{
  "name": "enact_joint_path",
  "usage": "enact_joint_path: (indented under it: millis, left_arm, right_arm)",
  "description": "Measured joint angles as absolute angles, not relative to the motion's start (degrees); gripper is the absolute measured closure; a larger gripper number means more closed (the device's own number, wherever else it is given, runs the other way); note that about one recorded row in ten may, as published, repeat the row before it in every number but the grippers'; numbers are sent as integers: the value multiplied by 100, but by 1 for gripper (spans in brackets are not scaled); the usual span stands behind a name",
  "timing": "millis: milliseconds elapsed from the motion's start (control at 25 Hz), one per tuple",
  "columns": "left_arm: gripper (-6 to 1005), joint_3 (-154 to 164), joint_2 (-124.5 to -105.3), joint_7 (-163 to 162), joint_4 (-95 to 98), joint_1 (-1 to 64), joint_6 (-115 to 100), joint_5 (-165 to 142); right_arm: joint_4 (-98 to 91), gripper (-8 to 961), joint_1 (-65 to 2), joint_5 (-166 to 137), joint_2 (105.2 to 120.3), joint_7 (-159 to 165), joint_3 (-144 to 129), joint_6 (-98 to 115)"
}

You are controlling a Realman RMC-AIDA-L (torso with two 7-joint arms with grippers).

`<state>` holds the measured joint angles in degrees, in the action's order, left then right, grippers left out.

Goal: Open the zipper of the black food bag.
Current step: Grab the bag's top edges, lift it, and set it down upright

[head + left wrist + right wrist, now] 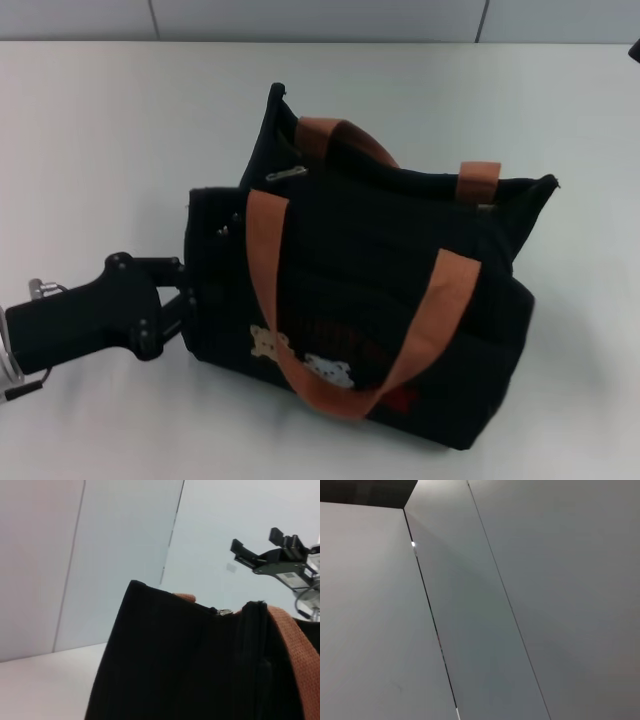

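Progress: the bag looks mostly unzipped already; its mouth gapes along the top between the two handles, and the silver pull lies near the far left corner. Even so, the left tool still has to move the bag to the left.
Zipper: a thin black track along the top rim; in the head view only the pull stands out clearly. In the left wrist view a small silver glint sits at the top edge, probably part of the zipper.
Bag, place: standing on the white surface, near its middle, slightly slumped.
Bag, look: boxy black fabric, two orange-brown straps, bear patches low on the near face, a bit of red beside them.
Left tool: pressed against the bag's left end, low down; I cannot tell whether its fingers are closed on the fabric.
Right tool: raised well clear of the bag, fingers spread apart, holding nothing.
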<state>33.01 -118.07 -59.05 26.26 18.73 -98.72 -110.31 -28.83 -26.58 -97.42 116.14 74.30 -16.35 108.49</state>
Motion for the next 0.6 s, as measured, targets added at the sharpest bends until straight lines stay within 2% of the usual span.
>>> enact_joint_path:
  millis: [160,400,480,600]
  left_arm:
    - [886,3133,-11684,-5912,2675,1935,-9706,-11031]
    - [887,2257,-11249,-5998,2886,2042,-9683,-11029]
    - [887,2041,-11187,-6183,3166,2054,-10001,-10981]
    - [887,1879,-11212,-6543,3853,2072,-10697,-10688]
  right_arm:
    - [-2874,110,-2654,-9737,11641,7423,-1635,10822]
    - [-2813,110,-2679,-9737,11672,7198,-1635,10776]
    - [-2800,111,-2725,-9715,11674,7192,-1634,10776]
    - [-2691,111,-2768,-9664,11685,7127,-1635,10773]
